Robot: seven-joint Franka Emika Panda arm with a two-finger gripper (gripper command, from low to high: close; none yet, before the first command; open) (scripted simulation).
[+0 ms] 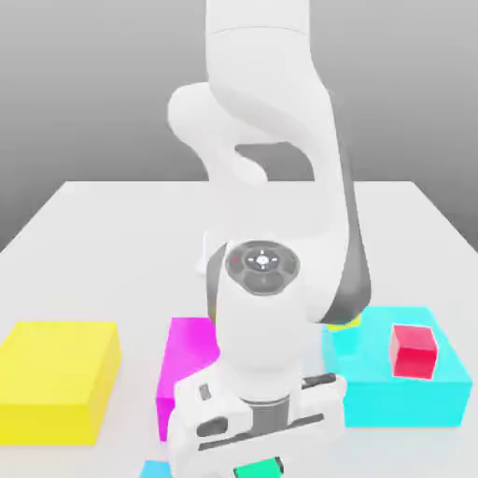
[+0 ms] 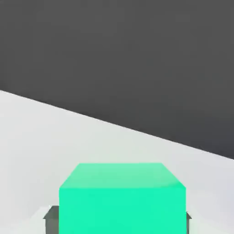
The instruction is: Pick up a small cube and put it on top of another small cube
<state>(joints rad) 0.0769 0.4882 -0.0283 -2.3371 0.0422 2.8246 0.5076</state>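
Space around the arm (image 1: 271, 187) is not equal on all sides. The white table (image 1: 112, 243) is lying wide and bare behind the robot, up to its far edge where the grey background is beginning, and this is the largest free room. In front, the blocks are standing close together: a big yellow block (image 1: 56, 378) is sitting at the exterior view's left, near the table's front edge, a magenta block (image 1: 187, 359) is standing just beside the arm's wrist and is partly hidden by it, and a wide cyan block (image 1: 411, 397) is lying at the exterior view's right. A small red cube (image 1: 414, 350) is resting on top of the cyan block, away from its edges, and a bit of yellow-green is peeking out behind the arm's forearm, too hidden to name. The gripper (image 1: 257, 467) is hanging low at the bottom edge of the exterior view, between the magenta and cyan blocks, and the green cube (image 2: 122, 199) is sitting between its fingers (image 2: 51, 218). In the hand view the dark pads are pressing on both side faces of this cube, so the fingers are clamped on it, and beyond the cube's top edge the table is running bare to its border.
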